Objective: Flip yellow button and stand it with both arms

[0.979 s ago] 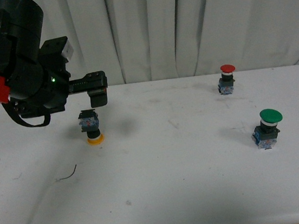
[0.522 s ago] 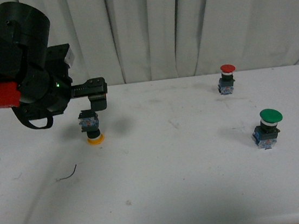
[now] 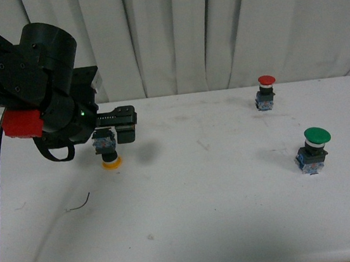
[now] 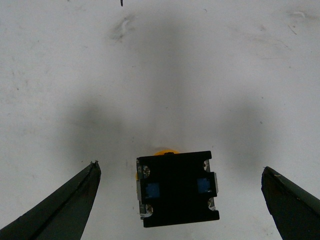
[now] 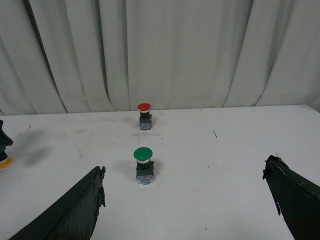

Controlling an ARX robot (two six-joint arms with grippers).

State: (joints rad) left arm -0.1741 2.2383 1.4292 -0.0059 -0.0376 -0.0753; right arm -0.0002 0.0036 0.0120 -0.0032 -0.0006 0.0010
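Note:
The yellow button [image 3: 107,151] stands upside down on the white table [image 3: 192,218], its yellow cap flat on the surface and its blue-grey block base up. My left gripper [image 3: 117,126] hangs open right at the base. In the left wrist view the button's base [image 4: 177,192] lies between the two spread fingers [image 4: 65,210], with a clear gap on each side and no contact. My right gripper [image 5: 185,167] is open over bare table and holds nothing; it does not show in the front view. A sliver of the yellow cap [image 5: 4,162] shows at the edge of the right wrist view.
A red-capped button [image 3: 265,92] stands upright at the back right, and a larger green-capped button [image 3: 313,150] stands nearer on the right. A short dark wire scrap [image 3: 80,203] lies in front of the yellow button. White curtains hang behind the table.
The left arm has swung right and come down, bringing its open gripper from above and beside the yellow button to level with its base. The buttons have not moved.

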